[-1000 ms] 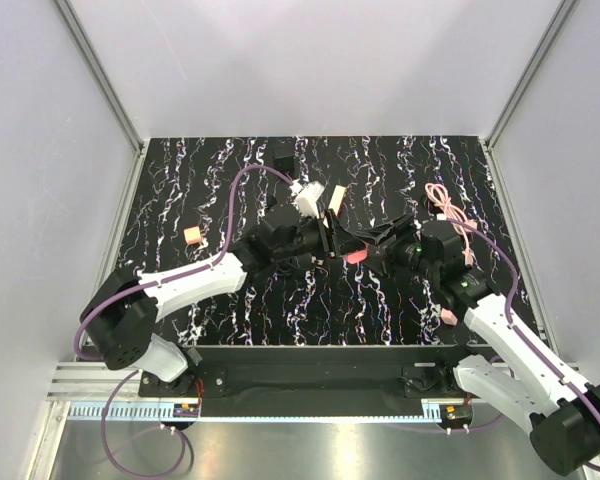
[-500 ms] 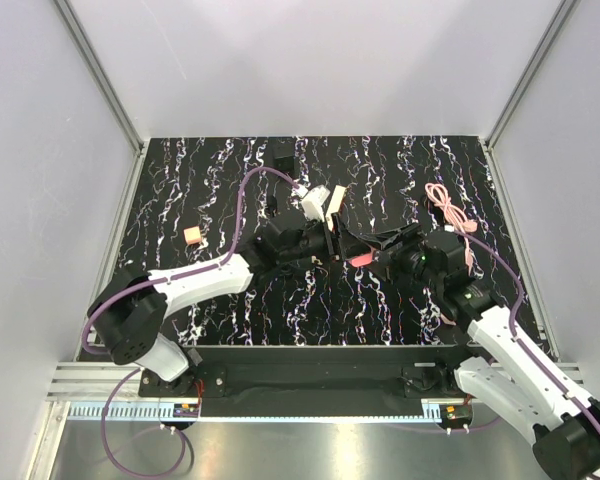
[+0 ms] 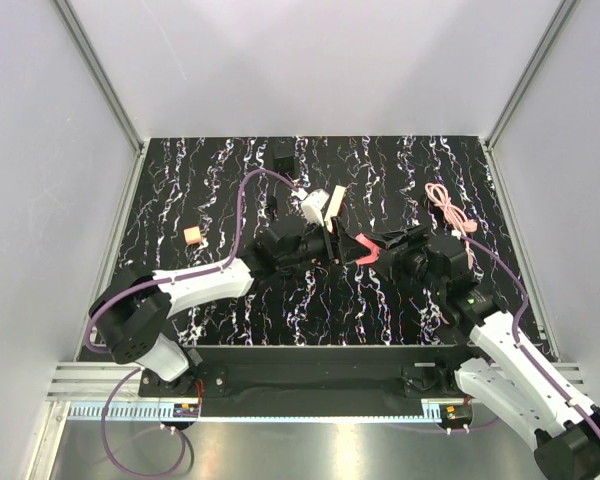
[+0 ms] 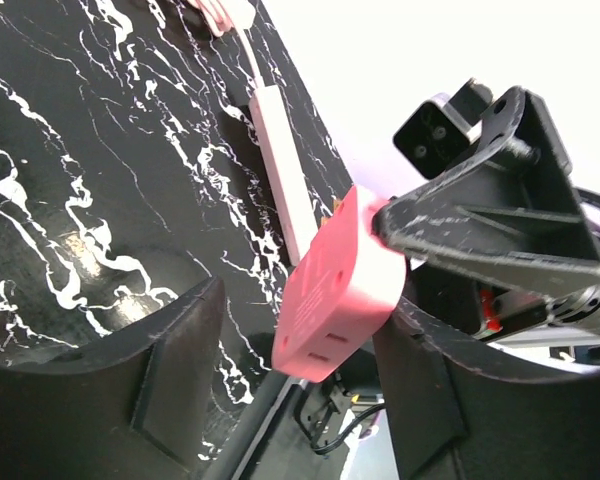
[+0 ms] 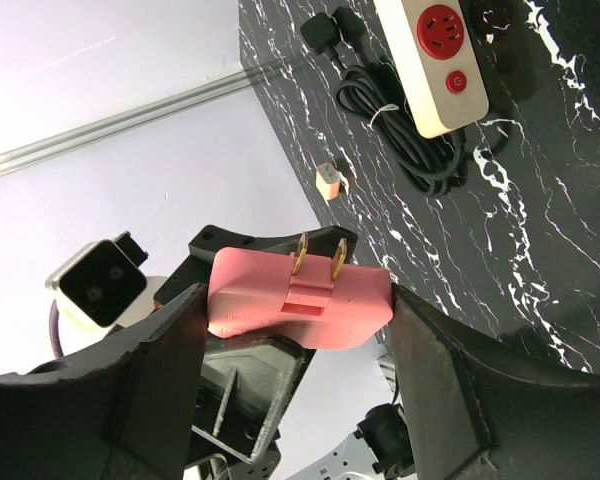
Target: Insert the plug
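Left hand [image 4: 298, 385], wider now, around pink plug [image 4: 335, 290] in right hand [image 5: 295, 330]

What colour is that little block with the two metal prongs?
The block is pink, its prongs brass-coloured; the right wrist view shows it best.

No readable text, brand or number in any view. We see one faint line of embossed lettering on the side of the pink plug [image 5: 300, 300] in the right wrist view, too blurred to read. The red button [image 5: 457, 81] on the cream power strip [image 5: 425, 105] has a small white mark, and we can't tell which symbol.
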Controlling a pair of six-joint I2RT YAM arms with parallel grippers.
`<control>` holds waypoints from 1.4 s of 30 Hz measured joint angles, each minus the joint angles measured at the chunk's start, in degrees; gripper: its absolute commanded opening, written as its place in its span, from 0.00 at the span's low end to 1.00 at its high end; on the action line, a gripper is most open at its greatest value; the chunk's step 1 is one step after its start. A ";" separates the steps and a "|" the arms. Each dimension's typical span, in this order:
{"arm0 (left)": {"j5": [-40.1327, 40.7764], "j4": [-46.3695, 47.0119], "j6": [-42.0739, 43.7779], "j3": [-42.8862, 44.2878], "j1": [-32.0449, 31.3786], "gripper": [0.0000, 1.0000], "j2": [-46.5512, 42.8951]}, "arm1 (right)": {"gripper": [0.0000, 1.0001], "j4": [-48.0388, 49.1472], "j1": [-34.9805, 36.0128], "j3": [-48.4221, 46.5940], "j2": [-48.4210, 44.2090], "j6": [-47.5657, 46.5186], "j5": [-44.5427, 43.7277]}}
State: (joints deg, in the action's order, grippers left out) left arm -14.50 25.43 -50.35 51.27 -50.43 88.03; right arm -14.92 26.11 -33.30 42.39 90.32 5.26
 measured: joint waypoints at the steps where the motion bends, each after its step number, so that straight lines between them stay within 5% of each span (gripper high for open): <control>1: 0.00 0.28 0.33 -0.26 -0.04 0.65 0.00 | 0.22 0.07 0.00 0.00 0.09 0.13 -0.04; 42: 0.90 7.32 1.46 -1.11 -1.31 0.53 4.09 | 0.23 2.73 0.04 1.84 1.66 2.97 0.42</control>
State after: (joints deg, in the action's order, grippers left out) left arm -13.61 32.75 -48.88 50.15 -51.75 92.12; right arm -12.19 26.15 -31.46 44.05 93.30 5.67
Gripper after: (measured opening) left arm 0.560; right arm 0.740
